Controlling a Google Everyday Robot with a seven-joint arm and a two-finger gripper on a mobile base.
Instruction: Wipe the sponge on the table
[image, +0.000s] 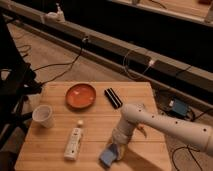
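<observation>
The gripper (115, 148) was down at the counter (137, 96), close to the near edge and a little right of its middle. Its fingers (120, 143) were pinched on the sponge (108, 157), holding it by its upper right part. The sponge, a small blue pad, lay against the wood just short of the near edge, with the gripper directly above and behind it. The pale arm (167, 126) came in from past the counter's right edge, bent at a rounded elbow over the right half of the counter, and dropped to the sponge.

An orange bowl (81, 95) sat toward the far edge, left of centre. A black rectangular block (113, 98) lay just beside it on the right, apart from it and angled toward the far edge. A white cup (43, 116) stood upright near the left edge. A white bottle (74, 143) lay on its side between the cup and the sponge, its cap pointing toward the bowl, well apart from the sponge.
</observation>
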